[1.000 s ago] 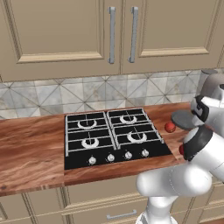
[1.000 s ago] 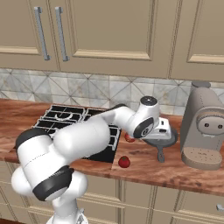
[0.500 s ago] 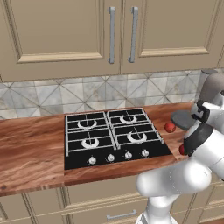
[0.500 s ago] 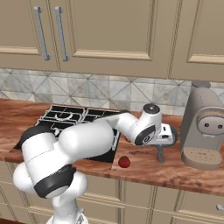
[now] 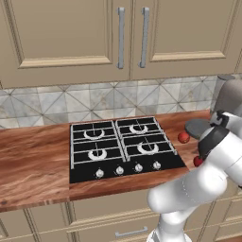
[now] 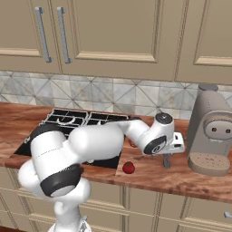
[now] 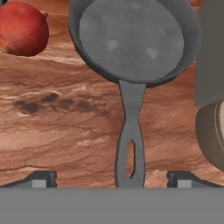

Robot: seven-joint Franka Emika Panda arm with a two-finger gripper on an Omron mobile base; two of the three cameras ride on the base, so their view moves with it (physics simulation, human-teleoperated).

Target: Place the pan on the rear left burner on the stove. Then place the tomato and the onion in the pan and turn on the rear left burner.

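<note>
— Where is the pan (image 7: 131,41) against the gripper (image 7: 111,177)?

— In the hand view its bowl sits at top centre and its handle (image 7: 130,144) runs straight down the frame, ending between the two finger tips. The long axis points right at the claw, whose jaws stand wide, holding nothing.

— So the next move?

— Likely a descent and a close on that handle.

— And around it?

— A wooden counter (image 7: 65,131); a red onion (image 7: 22,28) at upper left, a grey coffee machine (image 6: 213,131) close at the right edge. The stove (image 5: 120,146) lies at mid-frame in the left base view, left of the pan.
</note>
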